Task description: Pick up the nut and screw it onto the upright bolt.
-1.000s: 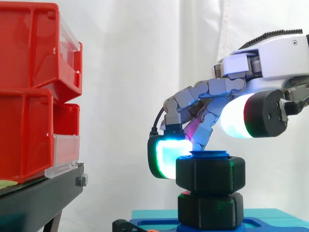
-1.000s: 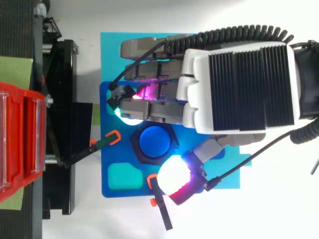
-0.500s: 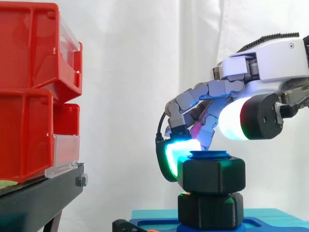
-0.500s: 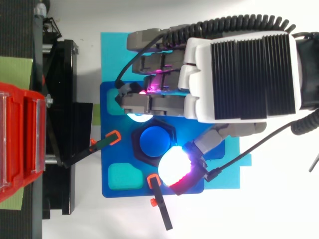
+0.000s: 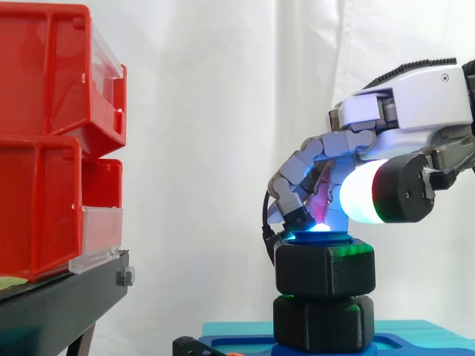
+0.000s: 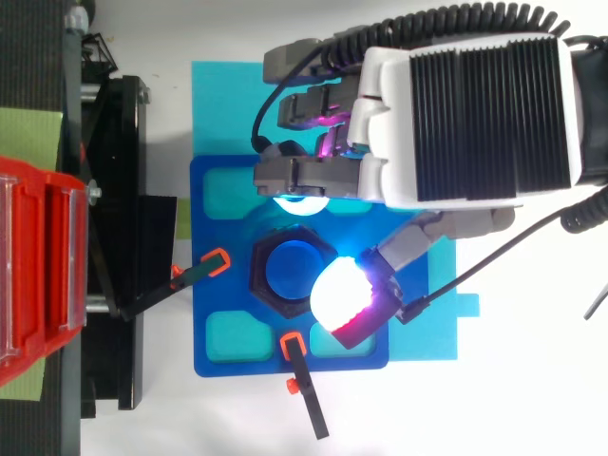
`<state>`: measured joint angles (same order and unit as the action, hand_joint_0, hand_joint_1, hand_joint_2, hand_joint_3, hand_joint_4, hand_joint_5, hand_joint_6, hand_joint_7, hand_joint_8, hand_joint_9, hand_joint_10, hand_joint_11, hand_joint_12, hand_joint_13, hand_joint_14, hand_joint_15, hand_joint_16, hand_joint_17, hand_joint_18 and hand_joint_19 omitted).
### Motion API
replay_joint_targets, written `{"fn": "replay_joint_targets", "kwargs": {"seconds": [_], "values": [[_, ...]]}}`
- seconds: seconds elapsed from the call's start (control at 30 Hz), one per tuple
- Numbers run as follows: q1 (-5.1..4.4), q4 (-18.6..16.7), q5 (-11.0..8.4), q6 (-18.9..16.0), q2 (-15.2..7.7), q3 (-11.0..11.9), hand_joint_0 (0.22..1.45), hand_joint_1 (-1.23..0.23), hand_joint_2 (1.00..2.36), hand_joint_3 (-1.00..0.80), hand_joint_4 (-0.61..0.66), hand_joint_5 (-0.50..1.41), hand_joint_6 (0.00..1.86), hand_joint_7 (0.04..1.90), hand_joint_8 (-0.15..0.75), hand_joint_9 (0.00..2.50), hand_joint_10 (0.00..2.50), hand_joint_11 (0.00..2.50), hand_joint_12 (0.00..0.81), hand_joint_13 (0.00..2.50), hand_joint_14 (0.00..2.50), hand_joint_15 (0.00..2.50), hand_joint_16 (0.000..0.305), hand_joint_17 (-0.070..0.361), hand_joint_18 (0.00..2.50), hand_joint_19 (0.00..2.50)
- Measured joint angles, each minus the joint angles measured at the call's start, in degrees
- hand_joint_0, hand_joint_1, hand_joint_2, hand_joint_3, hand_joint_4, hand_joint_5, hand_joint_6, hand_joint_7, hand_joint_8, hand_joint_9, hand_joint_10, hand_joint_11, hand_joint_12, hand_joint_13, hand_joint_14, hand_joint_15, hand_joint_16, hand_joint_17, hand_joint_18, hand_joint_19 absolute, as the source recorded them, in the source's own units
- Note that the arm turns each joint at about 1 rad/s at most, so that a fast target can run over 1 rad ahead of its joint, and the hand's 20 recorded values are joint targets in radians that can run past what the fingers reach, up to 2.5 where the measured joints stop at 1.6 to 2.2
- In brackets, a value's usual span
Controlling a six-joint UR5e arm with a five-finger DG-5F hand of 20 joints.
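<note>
A black hex nut (image 5: 324, 271) sits on the upright blue bolt (image 6: 292, 271), above a second black hex piece (image 5: 323, 322) at the bolt's foot on the blue base plate (image 6: 214, 285). My hand (image 5: 415, 96) reaches in from the right with its fingers curled over the nut. A cyan-glowing finger pad (image 6: 299, 201) lies against the nut's far side at its top rim. The white thumb pad (image 6: 340, 290) sits at the nut's near right corner, slightly above it in the side view. The nut's far face is hidden.
Red bins (image 5: 44, 133) are stacked on a black stand (image 5: 59, 304) to the left. Two black clamps with orange tips (image 6: 204, 266) (image 6: 302, 389) hold the base plate's left and front edges. A lighter blue mat (image 6: 218, 104) lies under the plate.
The cyan finger pad swept from the nut's left side round to its far side. The thumb pad came in to the nut's near right corner, and the hand shifted toward the back.
</note>
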<state>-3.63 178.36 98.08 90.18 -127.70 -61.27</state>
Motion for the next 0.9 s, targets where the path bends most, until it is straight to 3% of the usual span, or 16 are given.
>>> {"fn": "replay_joint_targets", "kwargs": {"seconds": [0.1,0.2,0.4,0.7,0.9], "values": [[0.41,-0.02,0.85,0.0,0.0,0.04,0.54,-0.22,1.0,-0.5,0.14,0.03,0.51,1.48,0.265,1.24,0.0,0.0,0.185,0.93,0.0,0.0,0.016,0.036,0.62,0.04],[0.78,-0.03,1.59,0.0,0.06,0.45,0.54,-0.22,1.0,-0.5,0.1,-0.01,0.5,1.39,0.265,1.2,0.0,0.0,0.191,0.91,0.0,0.0,0.018,0.039,0.6,0.05],[1.12,-0.24,2.63,0.0,0.07,2.07,0.54,-0.22,1.0,-0.5,0.19,-0.06,0.5,1.11,0.261,1.14,0.0,0.0,0.199,0.89,0.0,0.0,0.019,0.043,0.6,0.05],[0.61,-0.8,3.05,0.0,0.06,2.45,0.53,-0.21,1.0,-0.5,0.18,-0.1,0.5,0.77,0.239,1.04,0.0,0.0,0.204,0.84,0.0,0.0,0.021,0.048,0.56,0.04],[-0.19,-1.7,2.91,0.0,0.01,2.47,0.52,-0.19,1.0,-0.5,0.18,-0.1,0.5,0.69,0.23,1.0,0.0,0.0,0.207,0.8,0.0,0.0,0.023,0.052,0.51,0.03]]}}
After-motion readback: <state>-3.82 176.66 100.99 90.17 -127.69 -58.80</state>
